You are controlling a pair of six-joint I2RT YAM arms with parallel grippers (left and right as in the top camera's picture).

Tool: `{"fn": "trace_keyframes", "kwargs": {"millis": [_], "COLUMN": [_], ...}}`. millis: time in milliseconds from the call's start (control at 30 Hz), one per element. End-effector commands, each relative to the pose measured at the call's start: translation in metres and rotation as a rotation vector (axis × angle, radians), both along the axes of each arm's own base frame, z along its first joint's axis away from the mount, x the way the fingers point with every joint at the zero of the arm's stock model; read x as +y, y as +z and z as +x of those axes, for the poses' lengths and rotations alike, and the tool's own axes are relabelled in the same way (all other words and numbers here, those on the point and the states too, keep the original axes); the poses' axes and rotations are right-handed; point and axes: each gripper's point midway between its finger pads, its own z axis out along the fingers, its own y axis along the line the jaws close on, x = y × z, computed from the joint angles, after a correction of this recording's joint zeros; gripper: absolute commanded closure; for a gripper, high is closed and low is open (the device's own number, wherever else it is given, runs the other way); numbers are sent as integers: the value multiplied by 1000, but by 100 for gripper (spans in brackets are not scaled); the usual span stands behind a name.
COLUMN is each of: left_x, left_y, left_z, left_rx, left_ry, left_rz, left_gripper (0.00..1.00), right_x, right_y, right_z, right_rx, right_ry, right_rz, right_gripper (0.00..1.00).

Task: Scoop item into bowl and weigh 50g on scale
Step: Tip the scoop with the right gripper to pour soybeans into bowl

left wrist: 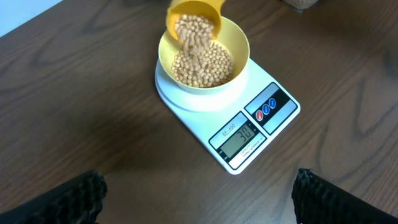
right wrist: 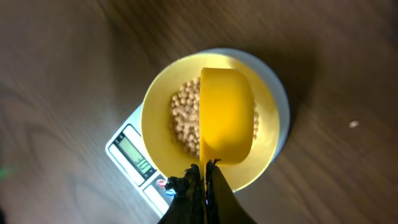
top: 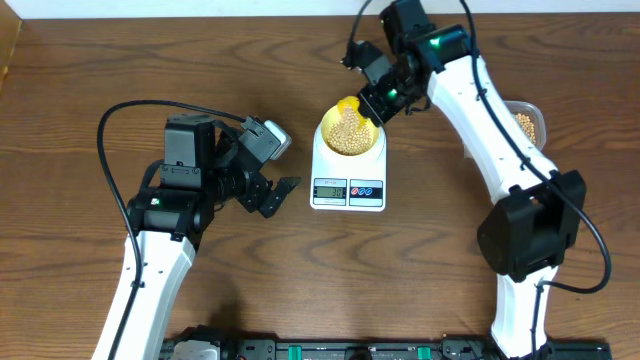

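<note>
The pale-yellow bowl [top: 350,135] stands on the white scale [top: 348,185] and holds many tan beans [left wrist: 202,62]. My right gripper [top: 383,100] is shut on the handle of a bright yellow scoop [right wrist: 227,115], tipped over the bowl's far rim with beans falling from it [left wrist: 194,28]. The scale's display [left wrist: 239,135] shows a reading near 30. In the right wrist view the scoop covers part of the bowl [right wrist: 155,118] and the beans [right wrist: 183,121]. My left gripper [top: 275,195] is open and empty, high over the table left of the scale.
A clear plastic tub [top: 527,122] with more beans sits at the right, partly hidden behind the right arm. The table's front edge carries a black rail [top: 330,350].
</note>
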Motion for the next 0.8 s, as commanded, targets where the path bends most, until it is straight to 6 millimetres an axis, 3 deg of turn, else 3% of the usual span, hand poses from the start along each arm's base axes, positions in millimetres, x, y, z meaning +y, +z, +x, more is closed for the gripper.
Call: {"fn": "trace_keyframes", "kwargs": {"millis": [0,767], "left_x": [0,0], "left_y": [-3,-3], "left_z": [0,0], "left_rx": [6,6], "left_ry": [-7,-7], "left_rz": [3,3], "left_gripper": [2,3], "right_x": [-5,4], "right_y": [15,24], "right_z": [8,5], "right_rx": [-90,-153], "right_ry": [37,143], "right_rz": [-48,-69], "right_gripper": [99,99]}}
